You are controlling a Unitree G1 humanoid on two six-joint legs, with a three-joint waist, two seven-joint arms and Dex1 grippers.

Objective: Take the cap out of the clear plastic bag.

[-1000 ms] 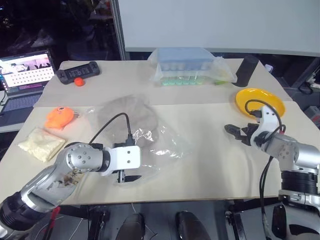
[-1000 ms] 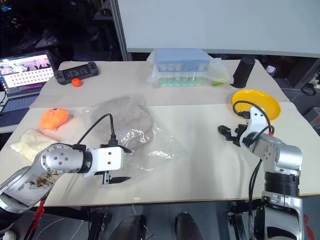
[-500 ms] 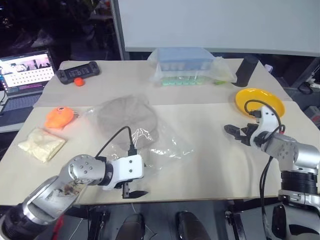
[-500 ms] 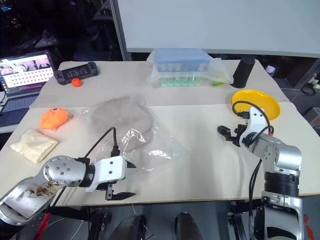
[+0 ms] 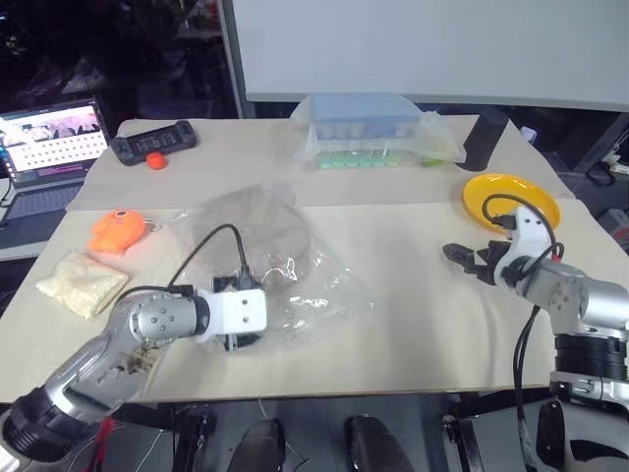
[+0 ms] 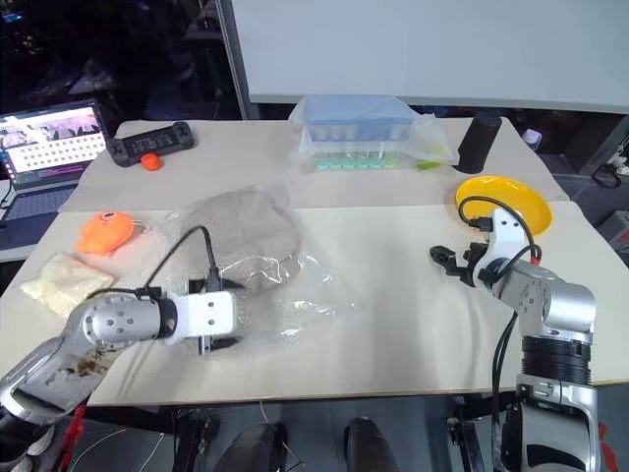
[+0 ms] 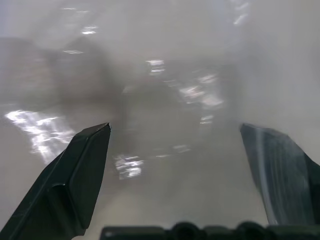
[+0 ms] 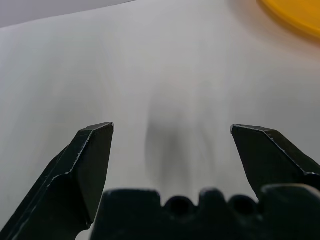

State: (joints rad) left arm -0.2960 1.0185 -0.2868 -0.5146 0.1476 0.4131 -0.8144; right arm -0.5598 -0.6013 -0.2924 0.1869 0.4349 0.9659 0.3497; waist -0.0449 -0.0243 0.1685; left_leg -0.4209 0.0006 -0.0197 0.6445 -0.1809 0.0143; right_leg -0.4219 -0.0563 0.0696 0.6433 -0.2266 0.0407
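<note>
The pale surface [image 5: 413,324] carries everything here. On it, the clear plastic bag [image 5: 314,290] lies spread in shiny wrinkles, and the left tool [image 5: 239,339] sits at the bag's near edge, its two black fingers [image 7: 80,165] spread wide with crinkled film lying between and beyond them; nothing is pinched between them. The cap [image 5: 251,231], a soft grey-beige dome, lies just beyond the left tool, still covered by the film at the bag's far end. Farther beyond that tool, at the back of the surface, stands a wrapped box with a blue lid [image 5: 366,128]. Far out to that tool's left an open laptop [image 5: 47,147] rests off the surface's edge.

The right tool [image 5: 470,261] hovers well apart from the bag, on its right side, fingers [image 8: 90,165] released and wide with bare surface between them. Just beyond it and a little to its right lies the yellow plate [image 5: 511,197], and farther back a dark cylinder [image 5: 484,138] stands upright.

To the left of the left tool lies a small bag of white grains [image 5: 81,282]; beyond that, an orange toy [image 5: 118,231]. Far beyond, a black controller [image 5: 152,140] sits touching a small red ball [image 5: 155,162].
</note>
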